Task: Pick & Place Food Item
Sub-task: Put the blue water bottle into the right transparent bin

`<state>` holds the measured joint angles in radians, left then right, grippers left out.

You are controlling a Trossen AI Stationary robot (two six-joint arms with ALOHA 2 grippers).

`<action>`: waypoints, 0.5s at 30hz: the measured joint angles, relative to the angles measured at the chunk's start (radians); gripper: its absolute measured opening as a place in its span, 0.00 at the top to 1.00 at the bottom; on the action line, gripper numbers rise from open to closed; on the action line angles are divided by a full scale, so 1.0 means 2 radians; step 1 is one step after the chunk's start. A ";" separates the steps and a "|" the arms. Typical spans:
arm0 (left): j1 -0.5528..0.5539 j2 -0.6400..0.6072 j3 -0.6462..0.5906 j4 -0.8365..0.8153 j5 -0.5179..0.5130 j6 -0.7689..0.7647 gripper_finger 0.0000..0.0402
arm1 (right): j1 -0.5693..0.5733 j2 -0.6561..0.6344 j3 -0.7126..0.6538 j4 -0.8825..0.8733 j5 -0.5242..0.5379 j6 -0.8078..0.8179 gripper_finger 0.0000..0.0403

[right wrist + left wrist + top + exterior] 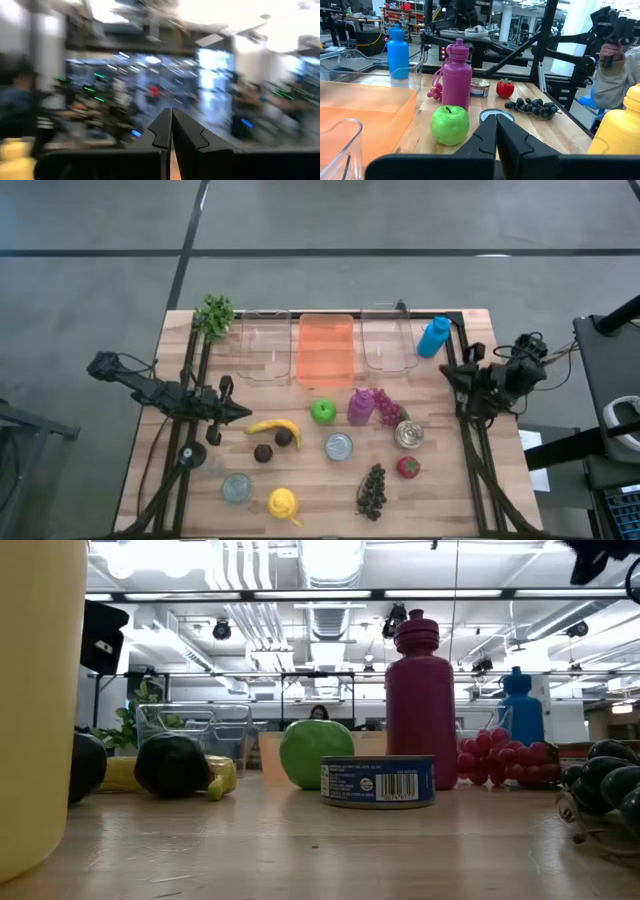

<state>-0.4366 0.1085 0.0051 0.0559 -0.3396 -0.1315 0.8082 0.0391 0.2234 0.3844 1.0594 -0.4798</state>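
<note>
Wooden table first, crowded with food and containers. Left gripper, fingers pressed together and empty, sits near the left edge just beside the banana; right gripper, also closed on nothing, moves fast over the table's right side (aimed at the room). Outward lie the green apple mid-table and the orange bin at the far edge. Nothing seems picked yet; grasping and placing both remain.

right gripper: fingers pressed together, pointing out into the room | background: heavily blurred hall, bright ceiling lights, green and blue glows | person: dark top, at one edge | yellow blob: beside gripper base
</note>
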 joint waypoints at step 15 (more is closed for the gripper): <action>0.000 0.000 0.000 0.000 0.000 0.000 0.97 | -0.002 0.071 0.097 -0.006 0.253 -0.012 0.98</action>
<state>-0.4366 0.1085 0.0051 0.0561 -0.3395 -0.1314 0.8051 0.1803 0.4171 0.3717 1.5658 -0.5042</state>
